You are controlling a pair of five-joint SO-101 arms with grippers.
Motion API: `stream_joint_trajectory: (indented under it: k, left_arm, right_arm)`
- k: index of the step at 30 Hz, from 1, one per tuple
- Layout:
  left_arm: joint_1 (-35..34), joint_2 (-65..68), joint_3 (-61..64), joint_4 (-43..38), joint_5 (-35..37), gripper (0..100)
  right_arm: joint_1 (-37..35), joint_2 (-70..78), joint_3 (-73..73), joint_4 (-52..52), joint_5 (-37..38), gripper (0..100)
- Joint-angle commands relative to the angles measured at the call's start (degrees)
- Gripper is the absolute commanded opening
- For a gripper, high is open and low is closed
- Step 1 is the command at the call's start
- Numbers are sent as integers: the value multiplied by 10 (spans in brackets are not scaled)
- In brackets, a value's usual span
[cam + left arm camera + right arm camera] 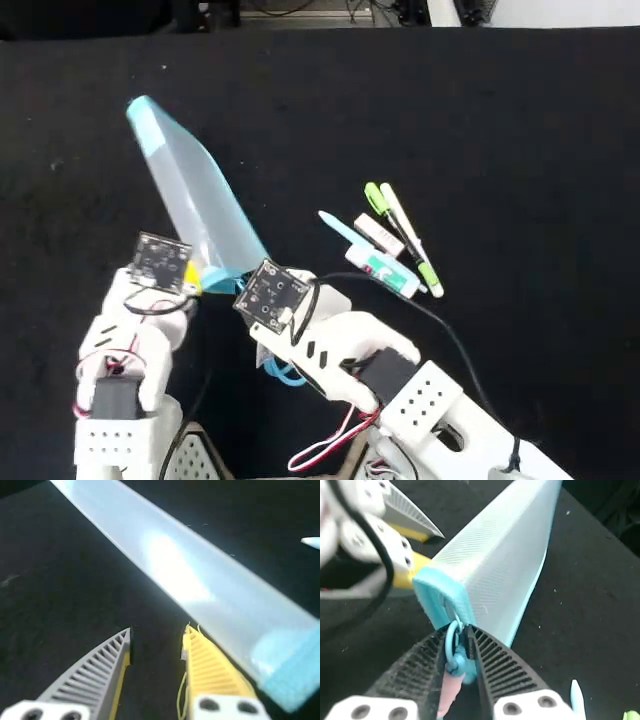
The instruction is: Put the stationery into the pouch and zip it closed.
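The pouch [195, 195] is hanging slantwise over the black table [520, 130], its far end pointing away from the arms and its near end sitting between the two grippers. At that near end the right gripper [460, 635] is pinching the blue zip pull [453, 655] between closed fingers. The left gripper [158, 630] is moving just beside the pouch's long edge with its jaws apart and nothing between them, its yellow finger [205, 665] looking to be against or nearly against the fabric. The step in hand is most likely running the zip open, though how far it is open now is not showing. Doing it well is going to mean the left gripper closing on the pouch's near corner first, so the pouch is anchoring rather than sliding along. The right should then be drawing the pull straight along the zip line, low and steady. Nothing is showing through the pale walls, so the pouch is probably holding nothing as yet. The stationery [385, 245] — pens, a highlighter and a few small pieces — is lying in a loose cluster well apart from the pouch, on the right gripper's side of it.
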Motion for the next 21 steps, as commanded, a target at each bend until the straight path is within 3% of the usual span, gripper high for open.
stream_joint_trajectory:
  k: [1, 17, 21]
  left_arm:
    - [-26, -1, -90, 50, 12, 173]
    - [-20, -1, -262, 232, 13, 177]
    - [23, -1, -265, 255, 10, 178]
  right_arm:
    - [-4, -16, -4, -35, -4, 11]
    - [-4, -16, -1, -37, -4, 11]
    - [-4, -16, -1, -37, -4, 11]
